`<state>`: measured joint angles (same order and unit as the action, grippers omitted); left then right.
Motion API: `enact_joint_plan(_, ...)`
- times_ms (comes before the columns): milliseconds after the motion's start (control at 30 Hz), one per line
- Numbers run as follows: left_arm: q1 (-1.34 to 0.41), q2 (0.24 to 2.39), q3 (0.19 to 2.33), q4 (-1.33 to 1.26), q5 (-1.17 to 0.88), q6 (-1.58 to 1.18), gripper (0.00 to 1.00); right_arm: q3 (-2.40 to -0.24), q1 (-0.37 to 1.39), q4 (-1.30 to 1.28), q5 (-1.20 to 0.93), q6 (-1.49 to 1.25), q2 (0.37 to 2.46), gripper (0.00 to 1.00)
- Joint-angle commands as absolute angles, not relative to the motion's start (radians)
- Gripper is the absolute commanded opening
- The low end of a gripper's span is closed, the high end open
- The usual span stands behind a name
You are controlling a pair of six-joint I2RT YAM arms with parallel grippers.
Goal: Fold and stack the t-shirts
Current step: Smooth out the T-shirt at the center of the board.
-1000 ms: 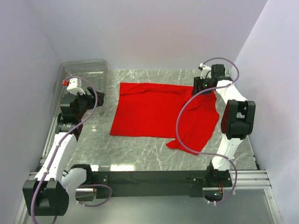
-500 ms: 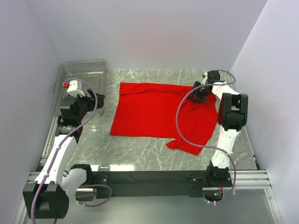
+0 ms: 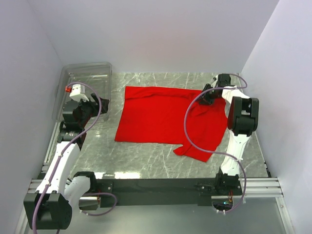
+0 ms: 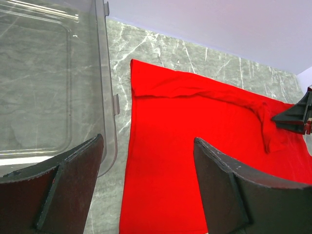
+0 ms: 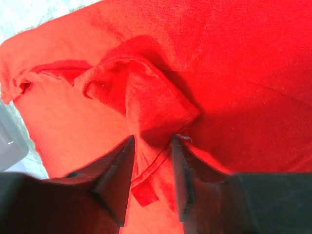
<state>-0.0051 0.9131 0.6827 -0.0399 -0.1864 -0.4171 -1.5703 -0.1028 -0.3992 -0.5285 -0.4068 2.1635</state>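
So the red t-shirt [image 3: 165, 119] lies mostly flat on the counter [image 3: 146, 163], with bare marble along its near edge and a strip between it and the clear bin [image 4: 105, 73]. At its far right corner the right pincer [image 5: 152, 146] is closing around a bunched fold, cloth spreading left of it. Meanwhile the left pincer [image 4: 146, 185] hangs wide open and empty, shirt just to its right.

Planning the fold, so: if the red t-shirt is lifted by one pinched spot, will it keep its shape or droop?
Probably droop: the t-shirt puckers into soft ridges between the right gripper's fingers. Pushed, it would likely wrinkle rather than slide whole; its near corner already lies rumpled. It looks thin, so probably light.
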Motion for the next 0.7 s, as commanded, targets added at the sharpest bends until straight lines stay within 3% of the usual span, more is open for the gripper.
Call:
enact_joint_plan(0,-0.002,0.891,0.68,-0.058,-0.192,-0.431,0.8,-1.597,-0.11,-0.351,-0.557,-0.442,2.18,0.38)
enact_joint_plan(67,-0.002,0.893,0.683,-0.057,-0.192,-0.43,0.8,-1.588,-0.109,-0.342,-0.554,-0.442,2.174,0.33)
enact_joint_plan(200,-0.002,0.893,0.681,-0.06,-0.193,-0.43,0.8,-1.58,-0.109,-0.327,-0.543,-0.423,2.146,0.14)
enact_joint_plan(367,-0.002,0.896,0.68,-0.064,-0.198,-0.433,0.8,-1.566,-0.1,-0.313,-0.517,-0.374,2.097,0.03)
enact_joint_plan(500,-0.002,0.9,0.683,-0.067,-0.199,-0.433,0.8,-1.568,-0.083,-0.322,-0.503,-0.334,2.083,0.02)
enact_joint_plan(667,-0.002,0.9,0.687,-0.064,-0.199,-0.433,0.8,-1.575,-0.064,-0.345,-0.474,-0.296,2.086,0.13)
